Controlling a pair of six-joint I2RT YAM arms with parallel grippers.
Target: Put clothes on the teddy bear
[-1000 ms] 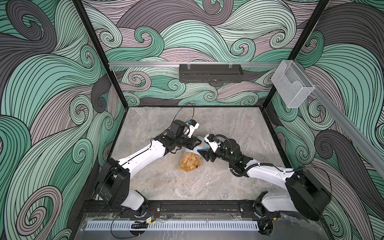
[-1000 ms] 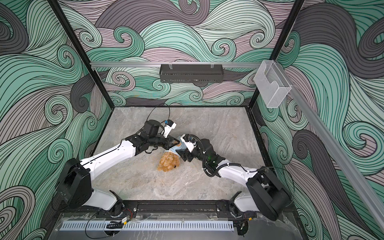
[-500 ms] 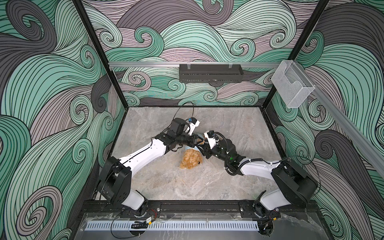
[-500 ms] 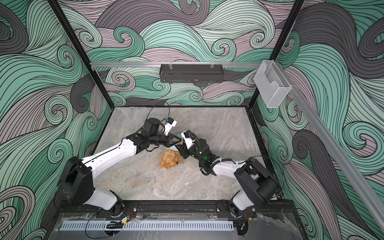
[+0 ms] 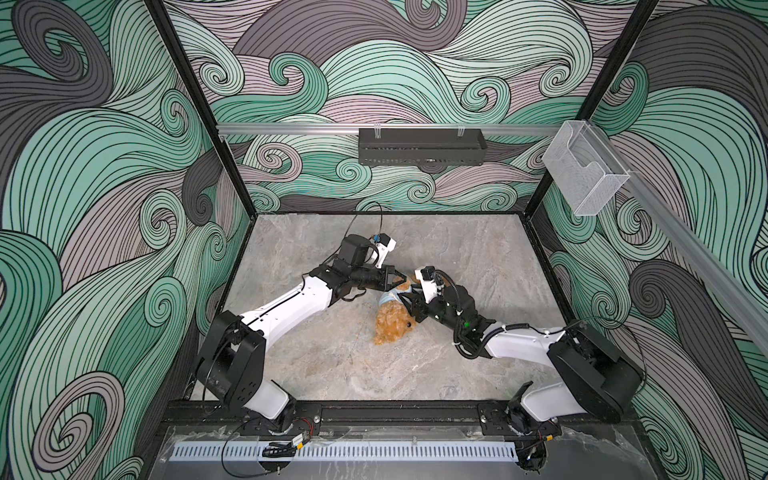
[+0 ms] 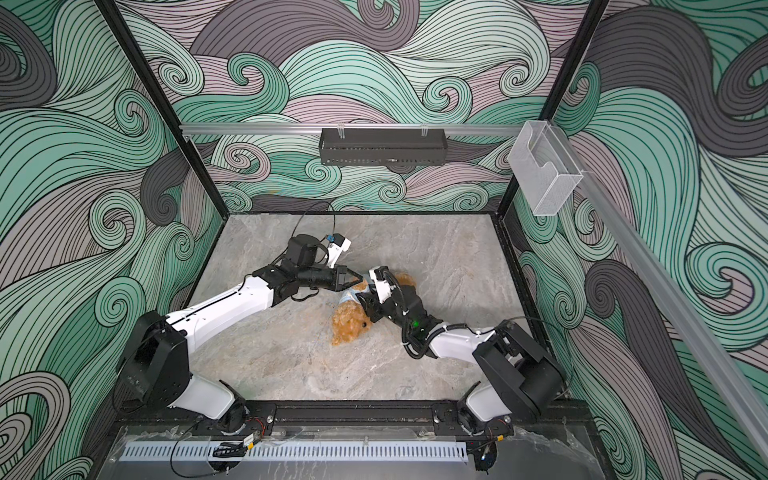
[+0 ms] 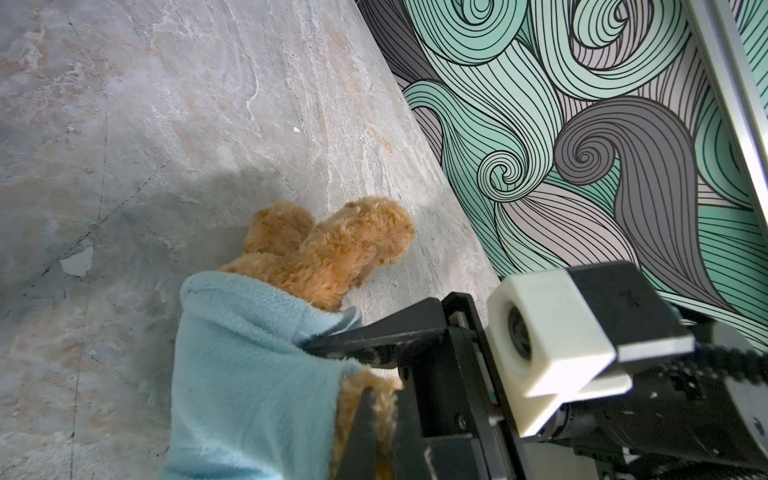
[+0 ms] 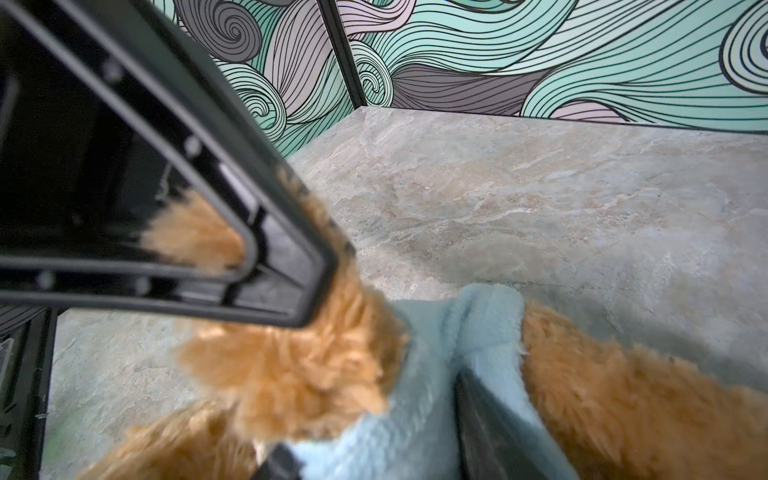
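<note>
Teddy bear (image 5: 392,328), golden-brown and shaggy, lies on the worktop (image 5: 332,365) near its middle. It is between the two grippers, head toward the robot's bases and legs pointing away. A light-blue fleece garment (image 5: 392,296) wraps its trunk; in the left wrist view both legs (image 7: 345,245) stick out bare past the hem. The left gripper (image 5: 397,277) is clenched by one of the bear's arms, though what it pinches is hidden. The right gripper (image 5: 410,306) has its jaws parted astride the bear's side, with one finger (image 8: 486,432) tucked under the blue edge and the other lying over fur; it is not closed on anything that shows. The bear is judged light, soft and squashy, not fragile. It is likely to slide or roll on the smooth worktop when pushed, and its long pile may slip if only the fur tips are pinched. The stuffed trunk or a whole limb offers the firmer hold. The fleece looks limp and slightly stretchy, and is best taken at a hem or cuff edge.
</note>
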